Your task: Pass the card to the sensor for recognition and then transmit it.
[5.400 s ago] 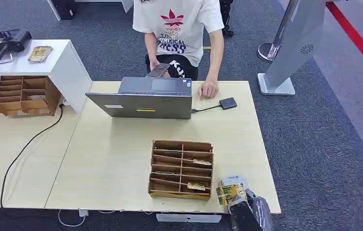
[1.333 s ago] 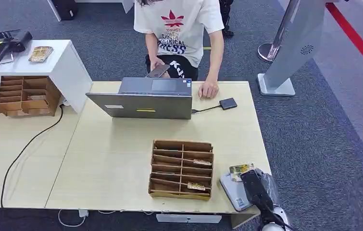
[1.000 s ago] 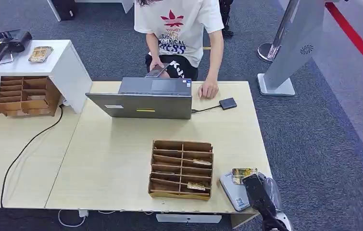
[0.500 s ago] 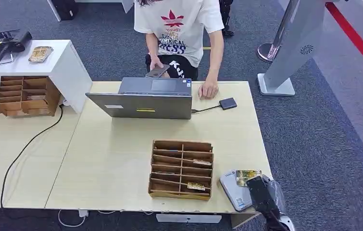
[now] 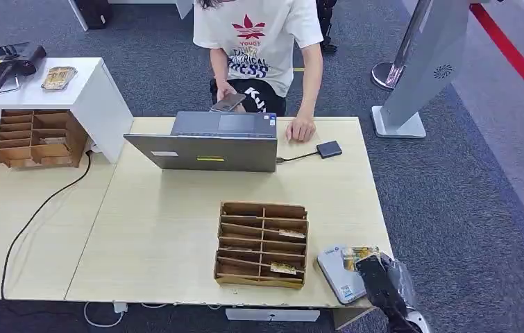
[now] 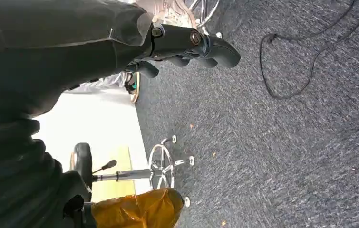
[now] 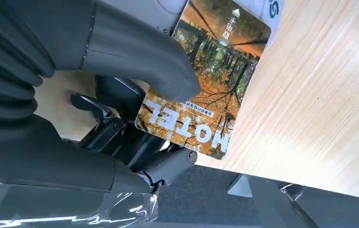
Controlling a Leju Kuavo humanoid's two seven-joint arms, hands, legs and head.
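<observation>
Your right robot hand (image 5: 378, 276) sits at the near right corner of the tabletop (image 5: 162, 229), pinching the card (image 7: 206, 90) between the thick thumb on its printed face and the darker fingers (image 7: 120, 137) underneath; in the right wrist view you can read "HOTEL" across its autumn-forest picture. The card (image 5: 357, 255) juts out beyond the fingertips and lies over the grey sensor (image 5: 339, 272), which rests flat on the tabletop just beside the wooden organizer (image 5: 262, 243); whether card and sensor actually touch you cannot tell. Your left robot hand (image 6: 187, 45) hangs over the carpet (image 6: 282, 142) with its fingers open, holding nothing. Farther off stand the laptop (image 5: 207, 142) and a small black device (image 5: 329, 148) wired to it, with a person (image 5: 259, 41) seated at the far edge.
</observation>
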